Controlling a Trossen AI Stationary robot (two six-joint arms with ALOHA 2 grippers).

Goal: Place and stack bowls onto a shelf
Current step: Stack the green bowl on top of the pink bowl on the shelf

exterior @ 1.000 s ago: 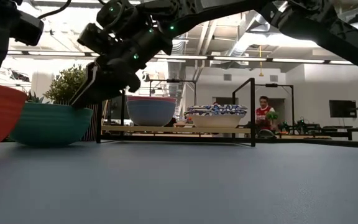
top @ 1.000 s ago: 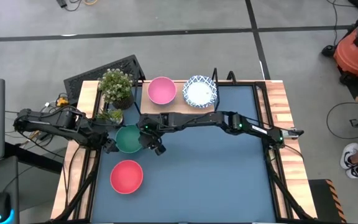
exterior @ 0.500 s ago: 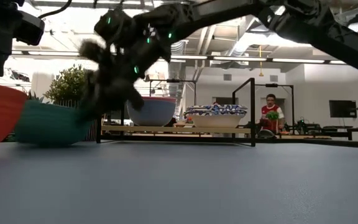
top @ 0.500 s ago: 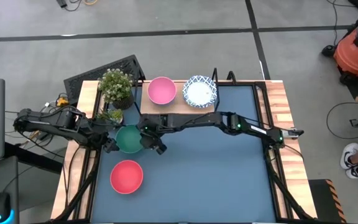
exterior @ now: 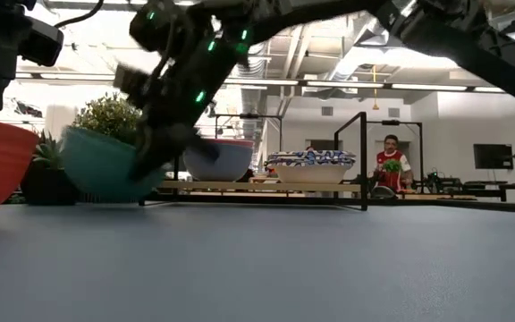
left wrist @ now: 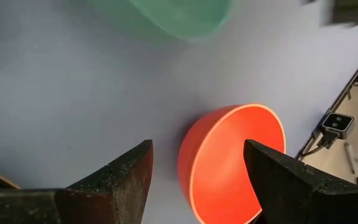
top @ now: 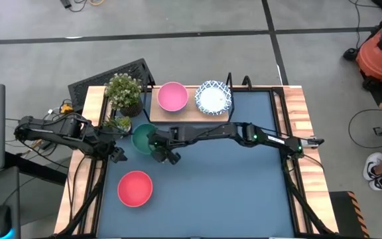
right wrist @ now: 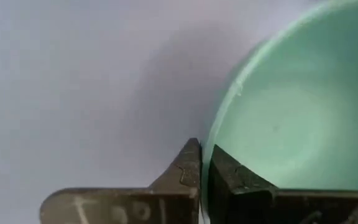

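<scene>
My right gripper point(top: 156, 151) is shut on a green bowl point(top: 142, 137), which hangs tilted just above the blue mat, left of the table's middle. A red bowl point(top: 135, 188) rests on its base nearer the front edge. On the wooden shelf point(top: 190, 111) at the far side stand a pink bowl point(top: 172, 96) and a white bowl with a blue pattern point(top: 213, 97). My left gripper point(top: 117, 155) stands open at the left of the green bowl, above the mat; in its wrist view the red bowl point(left wrist: 229, 162) lies beyond its spread fingers. My right gripper pinches the green bowl's rim point(right wrist: 207, 163) on its near right side, one finger inside the bowl point(right wrist: 241, 186) and one outside point(right wrist: 179, 177). The fingers slant down from the table's right. The bowl point(exterior: 105, 163) is tipped and hangs clear of the mat.
A potted green plant point(top: 125, 93) stands at the far left beside the shelf, with a small succulent point(top: 117, 123) in front of it, close to the green bowl. The mat's middle and right side point(top: 244, 186) are bare. A person point(exterior: 384, 163) sits in the room behind.
My right gripper has shut on the green bowl's rim and lifted it off the mat, carrying it a little toward the far edge. The bowl, which stood level on its base, now hangs tipped.
</scene>
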